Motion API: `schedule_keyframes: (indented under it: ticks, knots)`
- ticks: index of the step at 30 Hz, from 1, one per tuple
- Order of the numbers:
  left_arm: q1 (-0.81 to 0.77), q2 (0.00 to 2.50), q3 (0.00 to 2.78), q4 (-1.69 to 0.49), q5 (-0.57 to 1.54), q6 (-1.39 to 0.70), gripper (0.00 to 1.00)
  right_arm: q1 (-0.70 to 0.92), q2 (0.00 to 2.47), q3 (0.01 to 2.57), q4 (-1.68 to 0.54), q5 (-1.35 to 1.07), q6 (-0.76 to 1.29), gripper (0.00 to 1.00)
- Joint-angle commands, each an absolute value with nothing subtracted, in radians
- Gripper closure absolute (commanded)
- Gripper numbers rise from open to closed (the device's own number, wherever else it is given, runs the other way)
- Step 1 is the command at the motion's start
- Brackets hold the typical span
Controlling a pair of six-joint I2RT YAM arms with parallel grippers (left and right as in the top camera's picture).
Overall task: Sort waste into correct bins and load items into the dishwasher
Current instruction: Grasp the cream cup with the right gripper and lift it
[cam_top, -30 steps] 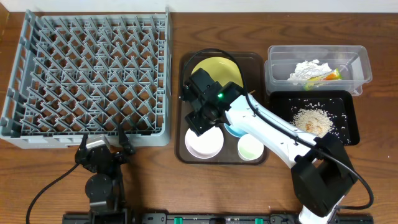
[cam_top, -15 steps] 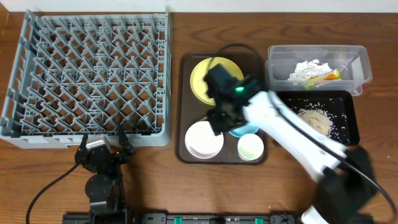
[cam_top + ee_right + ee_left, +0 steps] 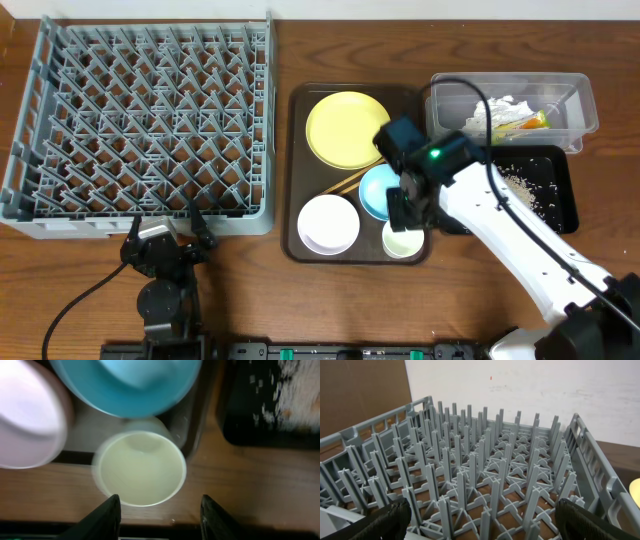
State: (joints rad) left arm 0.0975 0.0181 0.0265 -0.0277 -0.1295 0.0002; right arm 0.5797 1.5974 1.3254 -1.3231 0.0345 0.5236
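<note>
- Hovering above the small pale cup [image 3: 140, 467], the right gripper [image 3: 160, 510] kept its fingers partly spread and grasped nothing.
- The cup, light blue bowl [image 3: 375, 190], white bowl [image 3: 328, 224], yellow plate [image 3: 345, 128] and chopsticks [image 3: 345, 183] sat on the brown tray [image 3: 296, 170].
- The tissue [image 3: 495, 112] and wrapper [image 3: 530, 122] lay in the clear tub [image 3: 580, 110], and the crumbs [image 3: 520, 185] lay in the black tray [image 3: 560, 200].
- The left gripper [image 3: 165, 245] sat fully released by the dish rack [image 3: 140, 120].

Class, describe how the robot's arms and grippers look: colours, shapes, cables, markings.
The right arm has white links, black joints and a green light on its black wrist; a black cable loops from it. The left arm is mostly black, with a black lead. The left gripper and right gripper have black fingers.
</note>
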Motion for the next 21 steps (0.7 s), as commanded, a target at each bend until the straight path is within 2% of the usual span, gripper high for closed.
schedule_keyframes:
  ticks: [1,5,13,15,18,21]
  knots:
    - [0.100,0.018,0.004,-0.063,-0.131,0.007,0.08,0.562,1.608,1.234,-1.285,0.054,0.568,0.52]
    - [0.100,0.018,0.004,-0.063,-0.131,0.007,0.08,0.559,1.608,1.148,-1.206,0.034,0.568,0.61]
    - [0.100,0.018,0.004,-0.063,-0.131,0.007,0.08,0.559,1.608,1.019,-1.063,0.022,0.568,0.70]
    - [0.100,0.018,0.004,-0.063,-0.131,0.007,0.08,0.559,1.608,1.013,-1.050,0.022,0.568,0.78]
    - [0.100,0.018,0.004,-0.063,-0.131,0.007,0.07,0.559,1.608,1.014,-1.039,0.022,0.568,0.98]
    - [0.100,0.018,0.004,-0.062,-0.131,0.007,0.08,0.557,1.608,1.018,-1.050,0.012,0.567,0.99]
